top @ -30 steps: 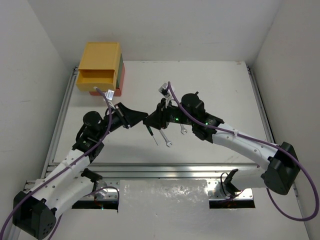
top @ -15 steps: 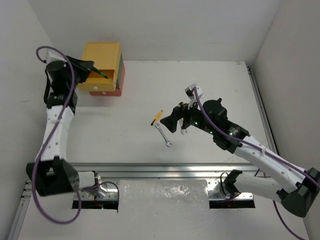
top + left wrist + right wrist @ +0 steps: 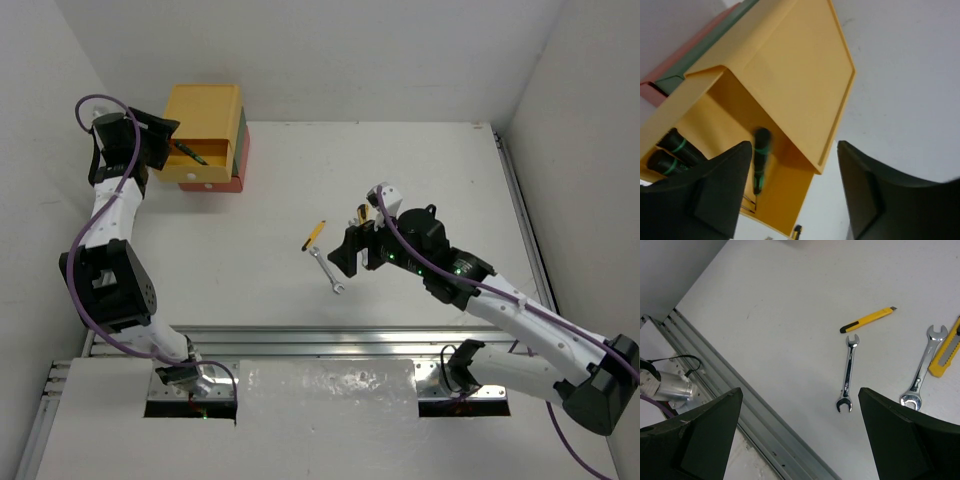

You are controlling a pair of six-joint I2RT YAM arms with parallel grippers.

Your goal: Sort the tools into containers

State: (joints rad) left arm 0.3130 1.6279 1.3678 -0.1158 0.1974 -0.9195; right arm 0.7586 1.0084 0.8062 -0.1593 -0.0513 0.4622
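The yellow drawer (image 3: pixel 203 120) of the containers stands pulled open above the dark green (image 3: pixel 243 128) and red-orange (image 3: pixel 240 172) ones. My left gripper (image 3: pixel 165 142) hovers open at its left edge. A black-and-green screwdriver (image 3: pixel 759 161) is loose and blurred over the yellow drawer's (image 3: pixel 800 65) inside, where two more screwdrivers (image 3: pixel 674 144) lie. My right gripper (image 3: pixel 800 440) is open above the table, holding nothing. Below it lie two silver wrenches (image 3: pixel 848 372) (image 3: pixel 921 369), a thin yellow-handled tool (image 3: pixel 867 320) and a yellow utility knife (image 3: pixel 946 347).
A metal rail (image 3: pixel 330 338) runs along the table's near edge, and another rail (image 3: pixel 115 235) lines its left side. White walls enclose the table on the left, back and right. In the top view the right arm (image 3: pixel 470 285) covers one wrench.
The left gripper has opened and the screwdriver has left its jaws over the yellow drawer. The right gripper, open throughout the last half second, has shifted slightly toward the near edge.
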